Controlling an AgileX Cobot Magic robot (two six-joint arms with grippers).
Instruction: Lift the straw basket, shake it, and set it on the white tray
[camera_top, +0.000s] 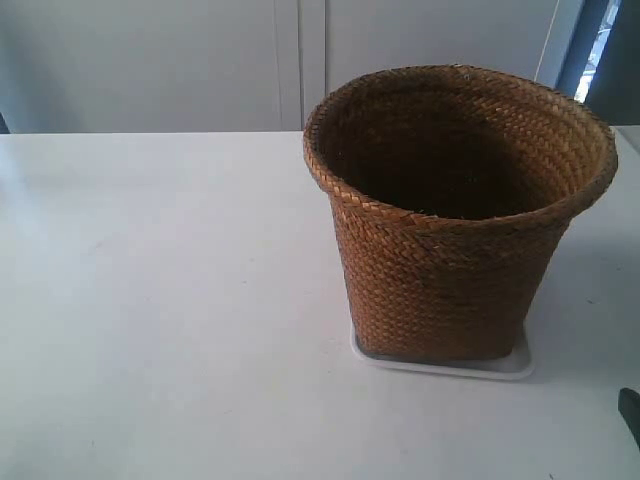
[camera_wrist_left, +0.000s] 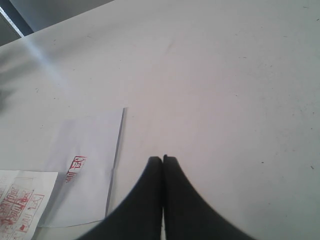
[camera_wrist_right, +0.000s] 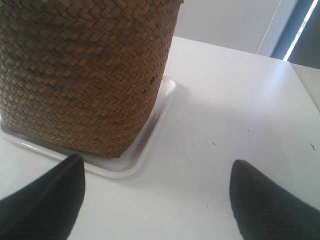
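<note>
The brown woven straw basket (camera_top: 455, 220) stands upright on the white tray (camera_top: 515, 367), whose rim shows only along the basket's base. In the right wrist view the basket (camera_wrist_right: 85, 70) fills the tray (camera_wrist_right: 150, 135), and my right gripper (camera_wrist_right: 157, 167) is open just off the tray's corner, holding nothing. A dark tip of that arm (camera_top: 630, 412) shows at the exterior view's right edge. My left gripper (camera_wrist_left: 162, 159) is shut and empty over bare table, far from the basket.
White tabletop (camera_top: 160, 300) all around. Sheets of paper with red stamps (camera_wrist_left: 75, 170) lie on the table beside the left gripper. A pale wall and a dark window frame (camera_top: 590, 50) stand behind the table.
</note>
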